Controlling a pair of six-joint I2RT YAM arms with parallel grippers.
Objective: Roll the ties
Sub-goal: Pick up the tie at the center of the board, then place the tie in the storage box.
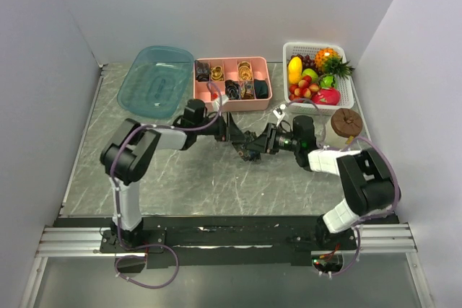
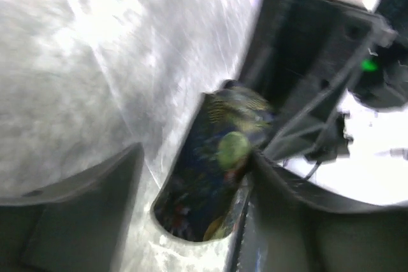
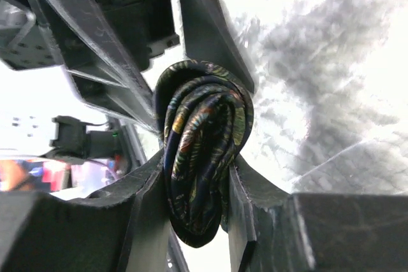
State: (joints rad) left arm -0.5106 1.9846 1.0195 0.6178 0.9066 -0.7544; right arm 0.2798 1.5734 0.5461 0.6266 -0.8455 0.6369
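A tie [image 3: 201, 157], navy with a colourful pattern, is wound into a tight coil. My right gripper [image 3: 196, 173] is shut on it, with the coil squeezed between both fingers above the marble table. In the blurred left wrist view the same tie [image 2: 204, 183] lies between the wide-apart fingers of my left gripper [image 2: 194, 157]. It rests against the right finger and stands clear of the left one. In the top view both grippers meet nose to nose at mid-table, left gripper [image 1: 234, 135] and right gripper [image 1: 264, 142], with the tie [image 1: 250, 149] between them.
A pink compartment tray [image 1: 232, 104] with several rolled ties stands at the back centre. A blue plastic tub [image 1: 155, 81] is at the back left and a white basket [image 1: 349, 93] of toy fruit at the back right. A brown round object [image 1: 346, 122] sits near the right arm.
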